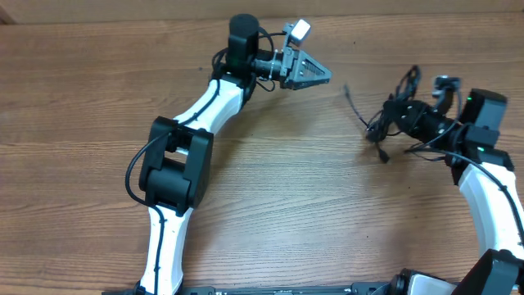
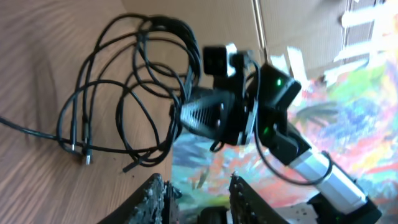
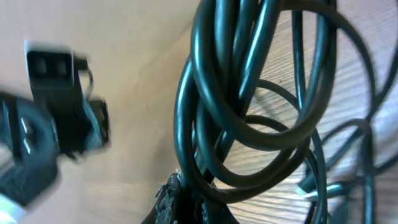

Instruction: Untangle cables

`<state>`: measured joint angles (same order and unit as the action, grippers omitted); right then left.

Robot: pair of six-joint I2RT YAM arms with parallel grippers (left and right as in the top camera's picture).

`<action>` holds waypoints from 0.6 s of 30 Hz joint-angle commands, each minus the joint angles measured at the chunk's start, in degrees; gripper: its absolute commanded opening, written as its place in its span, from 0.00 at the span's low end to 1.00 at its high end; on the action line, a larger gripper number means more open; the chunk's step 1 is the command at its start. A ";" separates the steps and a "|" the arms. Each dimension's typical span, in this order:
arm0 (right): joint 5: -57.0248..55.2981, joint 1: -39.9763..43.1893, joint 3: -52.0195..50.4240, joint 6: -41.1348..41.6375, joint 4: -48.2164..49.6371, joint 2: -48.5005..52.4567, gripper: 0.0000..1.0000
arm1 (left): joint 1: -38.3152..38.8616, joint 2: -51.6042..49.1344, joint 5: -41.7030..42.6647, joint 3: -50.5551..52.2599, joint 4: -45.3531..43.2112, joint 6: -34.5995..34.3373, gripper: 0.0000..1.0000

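Bare wood table [image 1: 270, 205]: left gripper [image 1: 326, 76] hovers part-open and empty near centre, while at right the cables [image 1: 375, 127] hang in one bunched snarl, loops pinched in the closed right gripper [image 1: 395, 112]; untangling looks barely begun.

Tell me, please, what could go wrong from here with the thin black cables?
The right gripper is shut on several strands of the thin black cables at once, so pulling may tighten the loops instead of freeing them. The left gripper is open and apart from the bundle; it might catch more than one loop. A loose end trails over the wooden table and could snag.
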<state>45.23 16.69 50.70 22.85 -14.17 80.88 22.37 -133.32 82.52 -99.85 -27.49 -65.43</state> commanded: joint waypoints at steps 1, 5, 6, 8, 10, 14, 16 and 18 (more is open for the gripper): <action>2.38 0.37 0.83 15.43 2.21 -1.27 0.04 | 2.64 -0.28 -0.15 -0.15 -0.26 4.24 0.38; 0.55 0.37 0.83 24.02 4.79 -1.27 0.04 | 5.18 -0.28 -2.64 -0.15 -0.24 7.21 0.40; -0.09 0.37 0.83 25.73 5.29 -1.27 0.04 | 5.66 -0.28 -3.15 -0.15 -0.22 7.72 0.40; -1.36 0.37 0.83 28.89 6.27 -1.27 0.04 | 6.69 -0.28 -4.61 -0.15 -0.22 8.33 0.44; -2.73 0.37 0.83 31.67 6.49 -1.27 0.04 | 7.37 -0.28 -5.73 -0.15 -0.22 8.96 0.46; -3.19 0.35 0.83 33.33 6.86 -1.25 0.04 | 8.90 -0.28 -9.07 -0.15 0.13 11.30 0.64; -3.17 0.31 0.81 33.31 6.84 -1.25 0.04 | 9.94 -0.28 -12.59 -0.15 1.75 13.60 0.70; -3.19 0.31 0.81 33.31 6.84 -1.25 0.04 | 10.64 -0.28 -15.98 -0.15 4.70 16.24 0.73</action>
<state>42.54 17.12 50.70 54.26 -8.12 80.88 31.68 -133.32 73.65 -99.85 -25.41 -55.33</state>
